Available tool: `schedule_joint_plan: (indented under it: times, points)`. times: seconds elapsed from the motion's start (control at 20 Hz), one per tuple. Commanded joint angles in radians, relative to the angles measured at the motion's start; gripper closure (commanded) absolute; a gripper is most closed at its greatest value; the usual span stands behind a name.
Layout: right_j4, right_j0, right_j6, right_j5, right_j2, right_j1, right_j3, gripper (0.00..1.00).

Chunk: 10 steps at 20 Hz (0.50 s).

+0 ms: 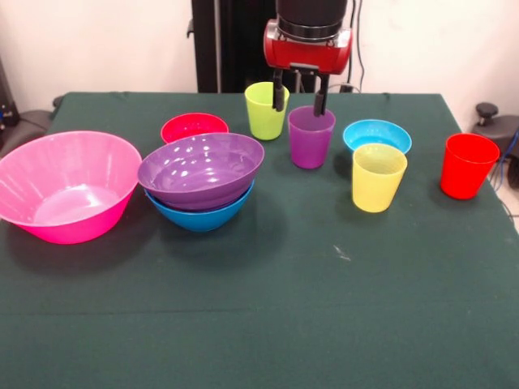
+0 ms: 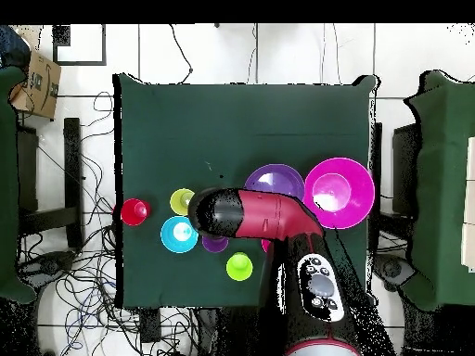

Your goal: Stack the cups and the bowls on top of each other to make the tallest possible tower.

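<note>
Hovering over the translucent purple cup [image 1: 310, 136], the gripper [image 1: 300, 99] has its fingers spread wide, one near the lime green cup [image 1: 266, 110], the other at the purple cup's far rim; nothing held.

Risks, judged from here:
- The finger beside the lime cup could knock it if the arm drops as is; the two cups stand just apart.
- The purple cup is tapered and smooth, so an off-centre pinch on the rim may tip it or let it slip.
- The tower base, the large purple bowl [image 1: 201, 168] nested in the medium blue bowl [image 1: 199, 212], sits slightly tilted; a cup set inside may slide.

Layout: green table [image 1: 259, 324]. The purple cup is upright, open end up, toward the far edge, middle. Small red bowl [image 1: 194, 127] behind the nested pair; very large pink bowl [image 1: 66, 185] at the left edge. Light blue bowl [image 1: 377, 134], yellow cup [image 1: 378, 177] and red cup [image 1: 468, 165] toward the right edge. No orange bowl seen.
</note>
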Motion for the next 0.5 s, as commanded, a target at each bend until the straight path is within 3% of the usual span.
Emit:
schedule_joint_plan:
  times: [0.05,0.5]
  points:
    - [0.002,0.017,0.102,0.006,0.029,0.021,0.037,0.00]
    - [0.002,0.014,0.094,0.017,0.030,0.020,0.039,0.00]
